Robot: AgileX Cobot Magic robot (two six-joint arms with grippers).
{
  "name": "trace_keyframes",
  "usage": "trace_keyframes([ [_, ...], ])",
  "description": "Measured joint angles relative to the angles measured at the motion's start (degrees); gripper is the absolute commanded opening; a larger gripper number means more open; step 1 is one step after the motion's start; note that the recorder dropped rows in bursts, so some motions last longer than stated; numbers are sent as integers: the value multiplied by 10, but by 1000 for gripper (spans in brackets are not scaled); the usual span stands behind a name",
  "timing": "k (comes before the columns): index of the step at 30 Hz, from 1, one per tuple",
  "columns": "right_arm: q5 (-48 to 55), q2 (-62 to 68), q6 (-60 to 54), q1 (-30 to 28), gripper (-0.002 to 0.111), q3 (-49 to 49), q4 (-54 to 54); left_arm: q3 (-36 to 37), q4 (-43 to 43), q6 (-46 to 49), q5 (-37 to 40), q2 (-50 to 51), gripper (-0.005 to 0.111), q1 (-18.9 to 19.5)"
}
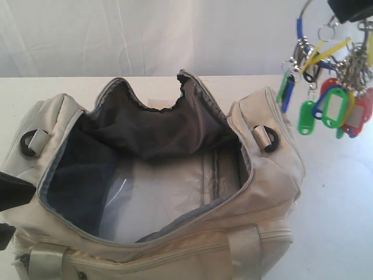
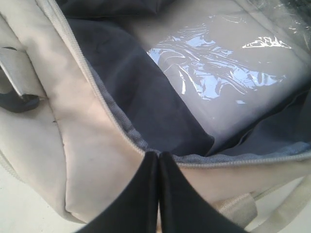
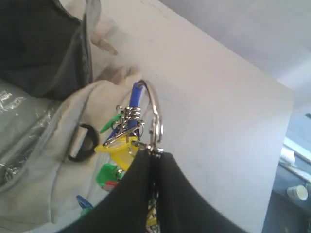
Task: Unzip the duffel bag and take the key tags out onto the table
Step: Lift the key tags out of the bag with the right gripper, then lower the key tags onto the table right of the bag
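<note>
Aloft, right tool [image 3: 154, 156] dangles key tags [image 1: 333, 108] beside duffel bag [image 1: 265, 175].

The black two-fingered tool [image 2: 158, 154] had its tips pressed together at the rim of the cream-beige fabric duffel bag [image 2: 82, 145], just beside the grey zipper edge [image 2: 104, 104]. The bag gaped open, showing dark grey lining [image 2: 146, 97] and crinkled clear plastic sheet [image 2: 214, 73] over its pale floor.
</note>
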Motion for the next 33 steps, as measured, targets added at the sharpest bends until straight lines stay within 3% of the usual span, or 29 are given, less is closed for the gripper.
trace_keyframes([
  [10, -51, -15, 0, -104, 0, 135, 11, 0, 0, 1, 2, 0, 0, 0],
  [20, -147, -6, -43, -222, 0, 250, 101, 0, -1, 1, 3, 0, 0, 0],
  [33, -248, 93, -75, -248, 0, 330, 178, 0, -2, 1, 4, 0, 0, 0],
])
